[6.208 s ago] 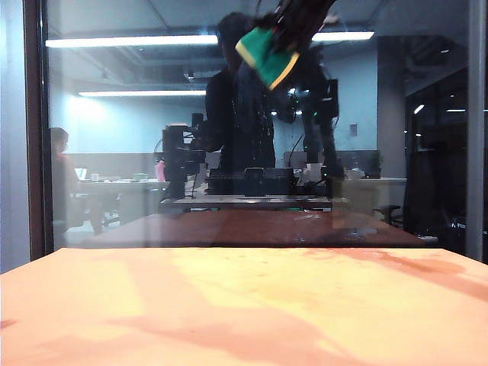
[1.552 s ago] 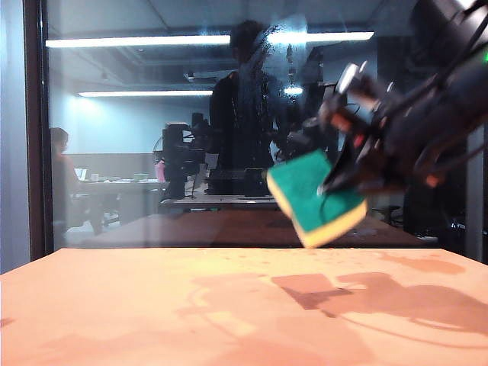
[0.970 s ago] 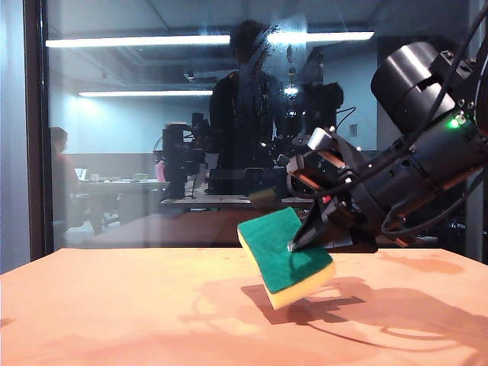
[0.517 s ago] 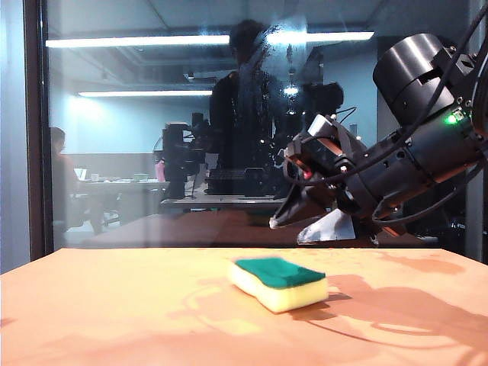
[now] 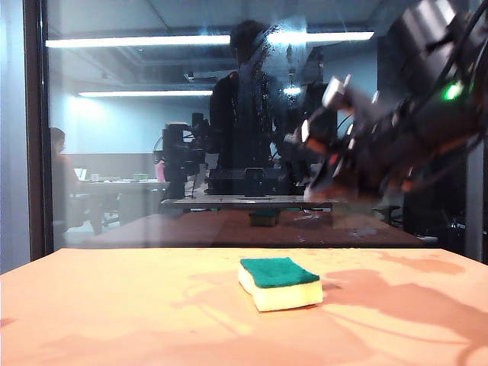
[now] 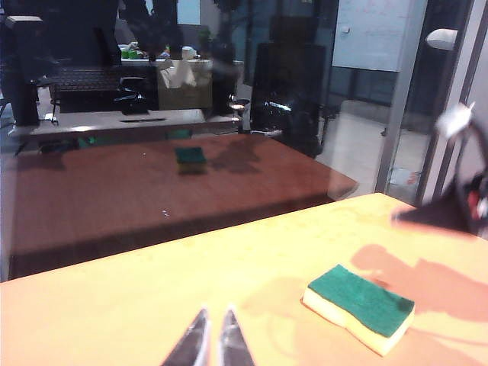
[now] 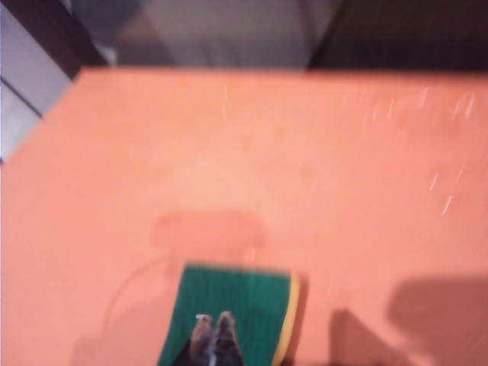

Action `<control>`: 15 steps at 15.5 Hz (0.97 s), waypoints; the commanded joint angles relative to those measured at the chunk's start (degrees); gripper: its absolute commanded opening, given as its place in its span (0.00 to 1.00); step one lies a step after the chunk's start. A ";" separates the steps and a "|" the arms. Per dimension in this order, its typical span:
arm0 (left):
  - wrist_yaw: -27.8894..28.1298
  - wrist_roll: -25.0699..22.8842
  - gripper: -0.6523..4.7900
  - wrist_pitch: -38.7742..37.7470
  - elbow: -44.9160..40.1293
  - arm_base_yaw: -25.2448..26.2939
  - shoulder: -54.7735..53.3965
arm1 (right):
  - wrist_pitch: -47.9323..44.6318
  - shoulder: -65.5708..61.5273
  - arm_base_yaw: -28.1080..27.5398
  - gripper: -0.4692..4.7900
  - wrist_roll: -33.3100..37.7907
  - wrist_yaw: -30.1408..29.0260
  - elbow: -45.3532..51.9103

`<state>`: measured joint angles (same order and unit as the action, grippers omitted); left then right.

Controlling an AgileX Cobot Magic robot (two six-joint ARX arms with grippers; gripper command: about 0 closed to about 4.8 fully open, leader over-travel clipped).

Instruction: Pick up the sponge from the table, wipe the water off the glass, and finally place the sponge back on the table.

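The sponge [image 5: 278, 284], green face up over cream foam, lies flat on the orange table [image 5: 114, 305], in front of the glass [image 5: 145, 152]. My right gripper [image 5: 313, 187] is a blur in the air above and to the right of the sponge, apart from it. In the right wrist view its fingertips [image 7: 213, 322] are shut and empty, with the sponge [image 7: 244, 301] below them. My left gripper [image 6: 214, 335] is shut over bare table [image 6: 114, 305], well clear of the sponge [image 6: 358, 307].
A dark frame edge [image 5: 34, 130] bounds the glass on the left. Smeared streaks [image 5: 278, 49] show high on the pane. A dim mirrored sponge [image 5: 264, 219] shows in the glass [image 6: 229, 91]. The right arm [image 6: 457, 210] shows blurred in the left wrist view.
My right gripper carried the sponge down from the glass, let it go on the table, then shut and rose up and away. The sponge now lies flat.
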<state>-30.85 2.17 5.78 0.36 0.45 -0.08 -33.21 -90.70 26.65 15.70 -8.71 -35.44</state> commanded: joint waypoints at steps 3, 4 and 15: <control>-0.04 -0.20 0.16 0.70 0.20 -0.02 -0.07 | 0.13 7.87 -10.56 0.08 -2.73 0.98 -0.22; -0.04 -0.20 0.17 0.70 0.20 0.00 -0.07 | 1.68 10.05 -13.66 0.08 -4.39 0.44 -0.22; 0.00 -0.22 0.17 0.70 0.20 0.00 -0.07 | 19.41 39.43 -31.04 0.08 -14.69 -0.57 3.74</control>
<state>-30.83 2.17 5.78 0.36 0.45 -0.08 -13.19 -52.73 -4.49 1.30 -9.06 -33.15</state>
